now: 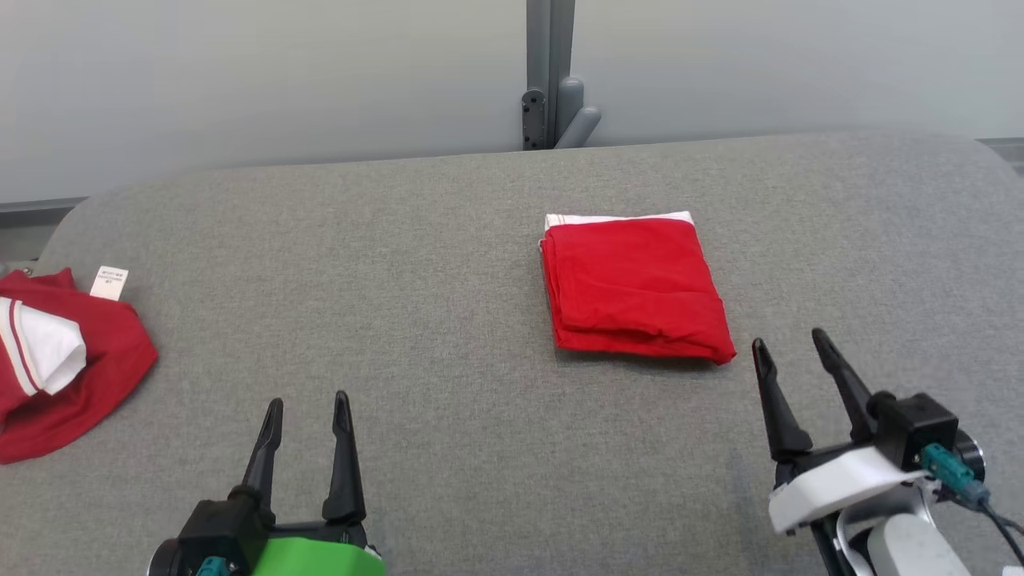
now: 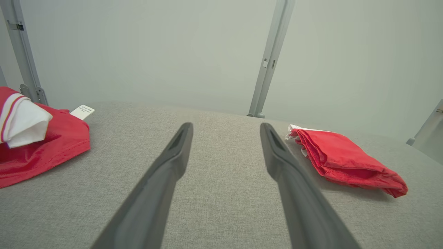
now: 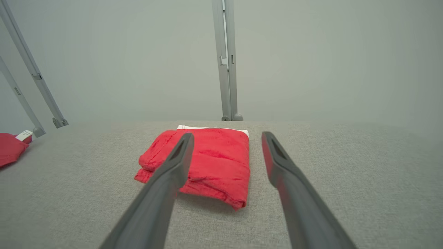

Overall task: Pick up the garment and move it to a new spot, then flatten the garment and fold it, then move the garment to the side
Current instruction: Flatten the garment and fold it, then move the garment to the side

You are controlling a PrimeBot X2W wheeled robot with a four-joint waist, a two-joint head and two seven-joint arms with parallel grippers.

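Note:
A bright red garment [image 1: 636,286] lies folded into a neat rectangle on the grey table, a white edge showing along its far side. The same folded garment [image 3: 207,160] sits just ahead of my right gripper [image 3: 226,138], which is open and holds nothing. In the head view my right gripper [image 1: 792,342] hovers near the garment's front right corner, a little apart from it. My left gripper [image 1: 308,402] is open near the front edge, well left of the folded garment [image 2: 342,157]. Its fingers [image 2: 176,152] hold nothing.
A second, crumpled dark red garment [image 1: 64,360] with a white sleeve and a paper tag [image 1: 110,282] lies at the table's left edge. A grey post [image 1: 550,72] stands behind the table [image 1: 400,264] against a pale wall.

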